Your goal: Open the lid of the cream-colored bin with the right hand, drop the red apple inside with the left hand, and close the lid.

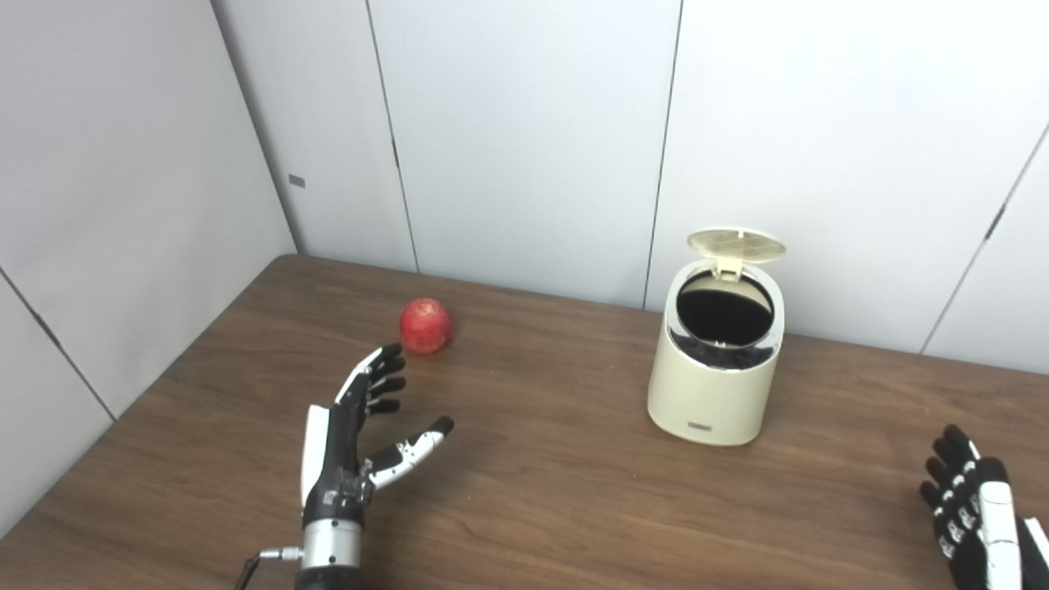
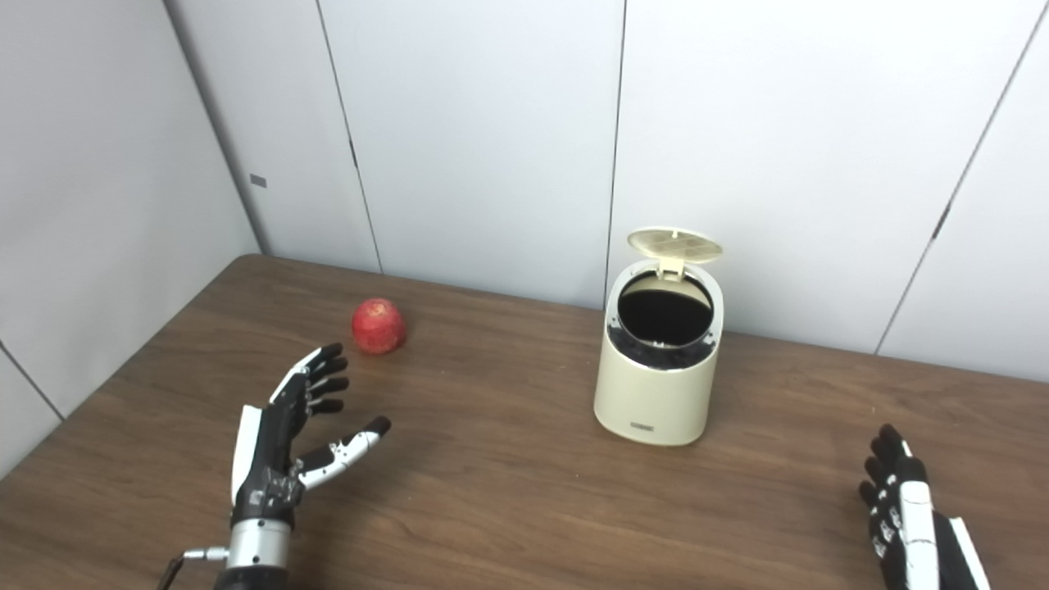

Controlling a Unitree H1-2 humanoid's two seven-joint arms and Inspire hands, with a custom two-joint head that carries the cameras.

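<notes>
Counts: one red apple, one cream-colored bin, two robot hands, all on or over one brown wood-grain worktop.

The apple sits on the worktop at far left, clear of everything else. It is well apart from the bin.

The bin stands upright at right of centre, toward the far edge, near the white panel wall. Its lid is tipped up and back on a rear hinge, ribbed underside showing. The round mouth is uncovered and the interior reads dark. A small label is visible low on the near face of the bin, text too small to read.

The left robot hand is at near left, palm turned toward the right, fingers extended and spread with the thumb angled out to the right. It holds nothing. Its fingertips point toward the apple and stop just short of it, no contact.

The right robot hand is at the near right corner, partly cut off by the frame edge. Its fingers are extended upward, slightly apart and empty. It is well apart from the bin.
</notes>
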